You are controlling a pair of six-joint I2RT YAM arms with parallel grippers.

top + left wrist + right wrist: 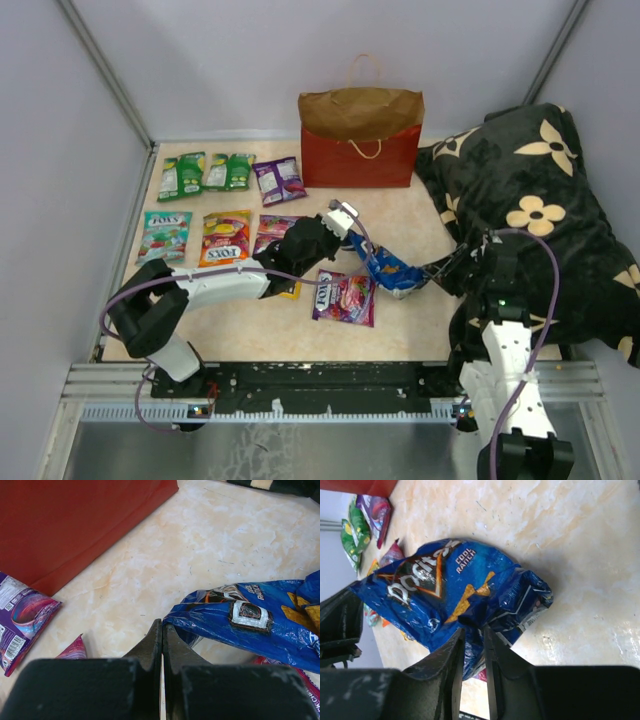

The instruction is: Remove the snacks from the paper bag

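Arms reach inward, left claw [161, 626] shut, right claw [474, 631] pinching the Doritos bag [465, 575].

The paper bag [360, 140] stands at the back of the surface [430, 325], the pillow [540, 190] to its right. Snack packets [222, 236] lie in rows left, the chip bag [392, 272] centre.

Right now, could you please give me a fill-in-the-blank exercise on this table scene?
The right fingers pinch a chip bag coloured ____.
The paper bag stands ____, not lying flat.
The pillow is black with cream ____.
Missing words: blue, upright, flowers.
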